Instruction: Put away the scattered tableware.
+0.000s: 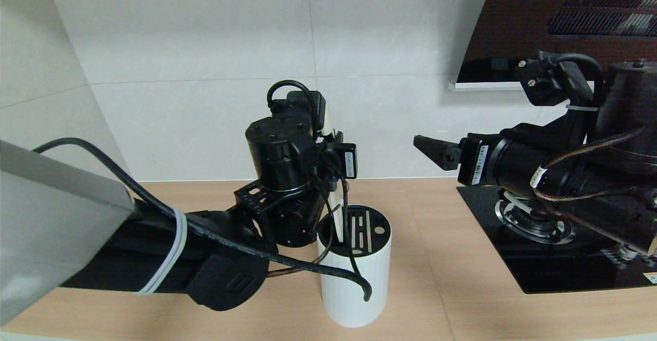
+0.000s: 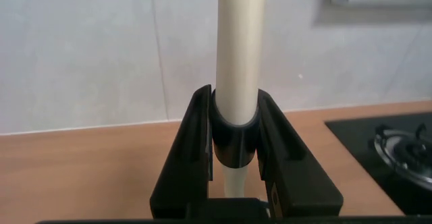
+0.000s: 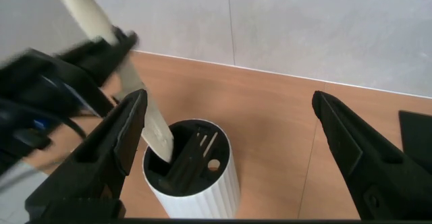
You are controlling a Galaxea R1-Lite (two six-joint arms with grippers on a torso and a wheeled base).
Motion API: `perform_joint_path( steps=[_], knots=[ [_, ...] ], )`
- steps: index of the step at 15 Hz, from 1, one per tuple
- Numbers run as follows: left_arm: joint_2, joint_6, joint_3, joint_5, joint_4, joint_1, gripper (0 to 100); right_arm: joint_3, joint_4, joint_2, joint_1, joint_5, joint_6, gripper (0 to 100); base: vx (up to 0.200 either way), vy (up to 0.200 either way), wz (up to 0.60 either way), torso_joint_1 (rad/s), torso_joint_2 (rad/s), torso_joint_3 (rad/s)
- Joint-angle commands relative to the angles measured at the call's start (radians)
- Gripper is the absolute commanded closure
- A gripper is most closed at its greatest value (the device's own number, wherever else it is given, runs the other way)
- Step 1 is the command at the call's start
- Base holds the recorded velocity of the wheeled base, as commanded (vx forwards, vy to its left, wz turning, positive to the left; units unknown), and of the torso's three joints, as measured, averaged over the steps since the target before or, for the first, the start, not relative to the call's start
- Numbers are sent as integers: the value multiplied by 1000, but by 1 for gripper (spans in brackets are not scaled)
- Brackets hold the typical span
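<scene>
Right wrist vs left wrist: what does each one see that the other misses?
Right wrist adds: the white slotted holder, the knife blade with its tip inside the holder's top, and the right tool, open. Left wrist adds: the burner and a close look at the left tool shut on the cream handle. Both: the knife, the wooden counter and the tiled wall.

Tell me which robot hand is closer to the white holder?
Left. The left hand sits above the white holder, gripping a cream knife whose blade dips into it. The right hand hangs open, off to the right.
</scene>
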Motion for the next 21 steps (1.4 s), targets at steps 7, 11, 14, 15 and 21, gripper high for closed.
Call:
perform_joint_path(
  steps=[7, 11, 14, 15, 21],
  knots=[
    [98, -26, 0, 2, -19, -28, 100, 3, 0, 18, 1, 0, 0, 0, 0, 0, 0, 0, 0, 0],
    [130, -49, 3, 4, -16, -28, 100, 3, -2, 21, 1, 0, 0, 0, 0, 0, 0, 0, 0, 0],
    [144, -49, 42, 2, -16, -33, 100, 4, -2, 25, 1, 0, 0, 0, 0, 0, 0, 0, 0, 0],
    [147, -50, 47, 2, -16, -33, 100, 4, -2, 25, 1, 0, 0, 0, 0, 0, 0, 0, 0, 0],
    [162, -61, 56, 2, -16, -33, 100, 4, -2, 30, 2, 0, 0, 0, 0, 0, 0, 0, 0, 0]
  ],
)
